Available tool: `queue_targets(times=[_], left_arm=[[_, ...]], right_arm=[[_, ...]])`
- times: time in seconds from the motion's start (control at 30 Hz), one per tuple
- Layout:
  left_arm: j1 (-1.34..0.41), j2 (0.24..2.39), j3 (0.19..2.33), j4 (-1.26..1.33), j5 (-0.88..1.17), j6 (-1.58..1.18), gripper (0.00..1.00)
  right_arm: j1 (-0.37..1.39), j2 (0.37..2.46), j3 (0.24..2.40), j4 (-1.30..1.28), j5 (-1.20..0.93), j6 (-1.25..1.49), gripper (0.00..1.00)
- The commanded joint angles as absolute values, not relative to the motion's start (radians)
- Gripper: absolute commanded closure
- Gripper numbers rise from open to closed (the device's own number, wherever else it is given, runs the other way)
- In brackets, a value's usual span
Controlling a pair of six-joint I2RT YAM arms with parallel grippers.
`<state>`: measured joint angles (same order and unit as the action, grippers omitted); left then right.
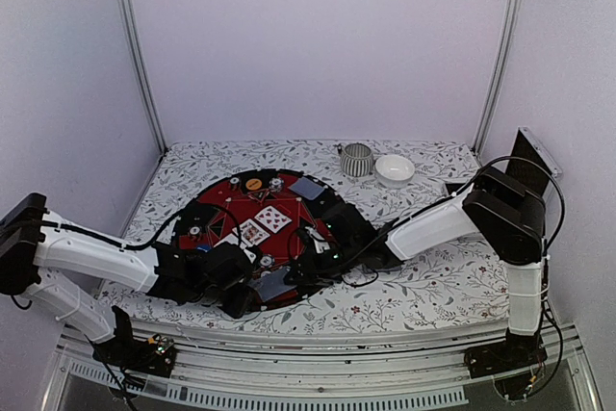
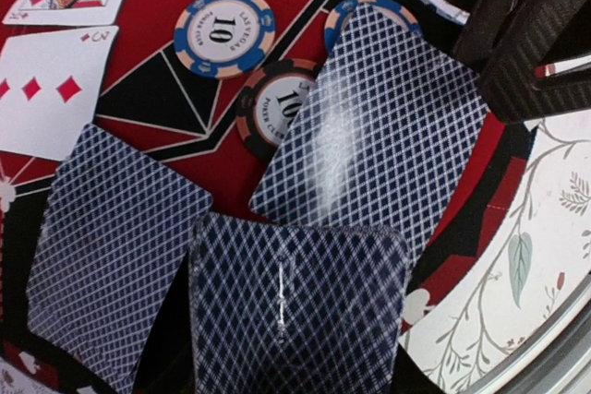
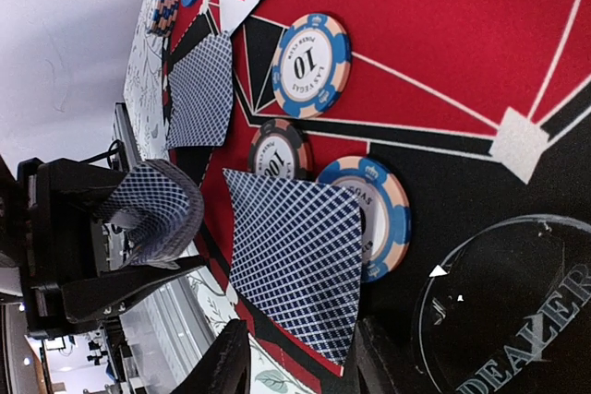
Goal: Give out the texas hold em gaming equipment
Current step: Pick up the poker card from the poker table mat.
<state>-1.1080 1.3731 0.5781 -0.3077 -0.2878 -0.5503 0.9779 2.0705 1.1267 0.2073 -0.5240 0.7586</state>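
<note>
While the left gripper point(image 3: 120, 228) clamps a bowed deck of blue-backed playing cards point(image 2: 295, 311), lay it flat, clear of the parted right gripper point(image 3: 303, 350).

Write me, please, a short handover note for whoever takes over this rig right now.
Left gripper: jaws shut on a bent deck of cards, over the near edge of the mat.
Right gripper: jaws apart around the end of a face-down card lying on a blue chip.
Done: face-up cards, a second face-down card and more chips on the mat.
To do: set down the held deck; probably deal on.
</note>
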Motion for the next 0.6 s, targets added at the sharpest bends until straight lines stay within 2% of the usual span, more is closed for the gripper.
queue_targets(times=[0.0,0.43,0.57], left_arm=[[-1.086,1.43,0.569,-0.207,-0.226,-0.492,0.71],[-1.076,1.47,0.517,-0.112,-0.175,-0.468,0.72],[-1.072,1.475,0.518,-0.109,-0.165,-0.465,0.73]], right_arm=[[0.983,2.101,1.128,0.237,-0.562,0.805,0.62],[0.986,2.118,1.151,0.36,-0.69,0.886,0.7],[0.987,2.137,1.158,0.368,-0.699,0.888,0.82]])
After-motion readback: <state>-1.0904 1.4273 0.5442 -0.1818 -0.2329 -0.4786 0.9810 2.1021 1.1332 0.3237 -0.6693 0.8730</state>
